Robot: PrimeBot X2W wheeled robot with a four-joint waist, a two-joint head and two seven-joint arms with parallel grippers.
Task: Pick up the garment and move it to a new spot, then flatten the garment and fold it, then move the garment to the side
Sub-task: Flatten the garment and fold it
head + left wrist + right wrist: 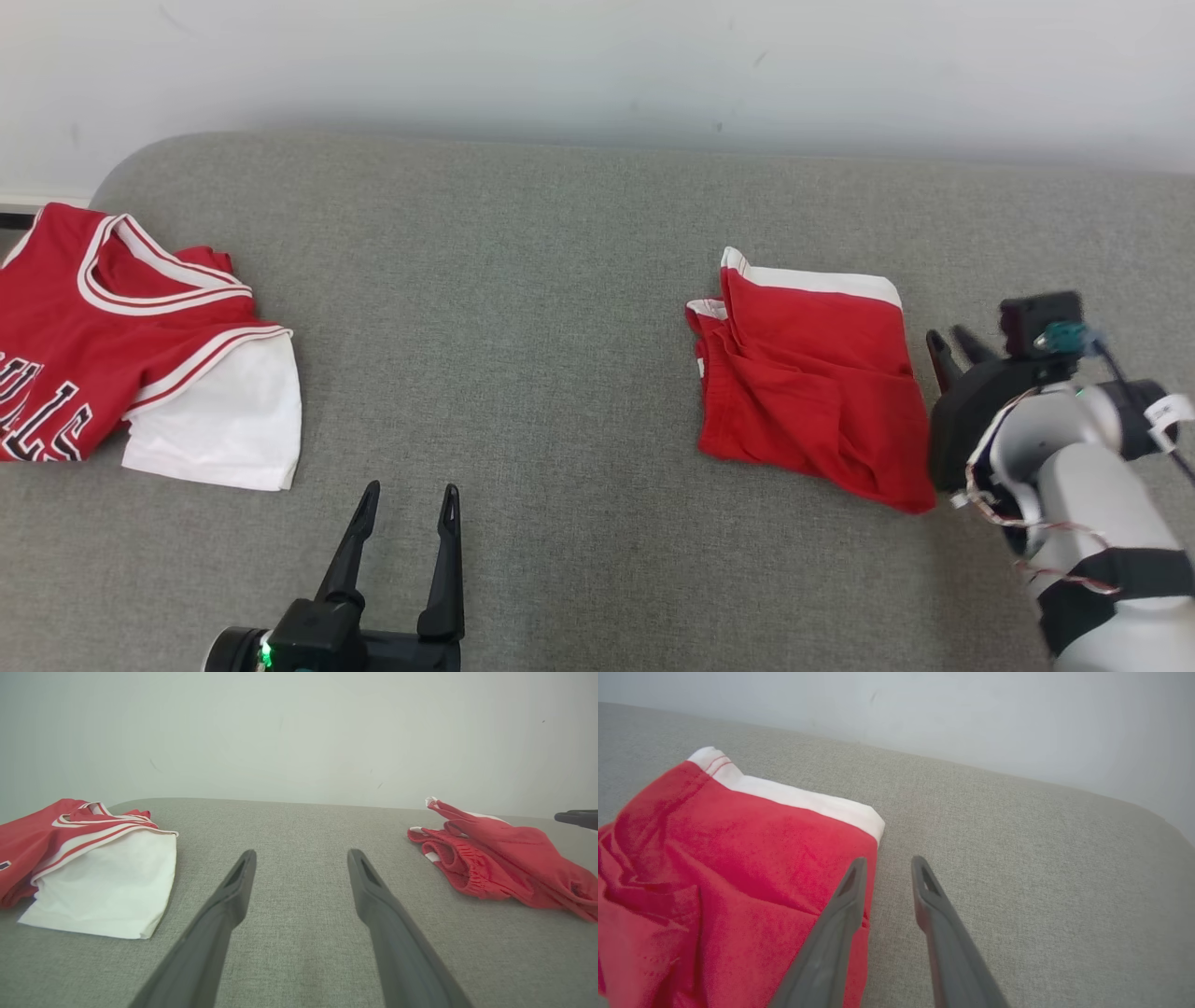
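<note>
Here's the grey cushioned surface (560, 280), broad and rounded at its far left corner, carrying the folded red shorts (808, 373) with their white band over on the right and, well apart at the far left, a red jersey (84, 345) lying partly over a folded white garment (224, 420).

The shorts (808, 392) lie right on the cushion (560, 327), the jersey (93, 327) far left (well apart).
</note>
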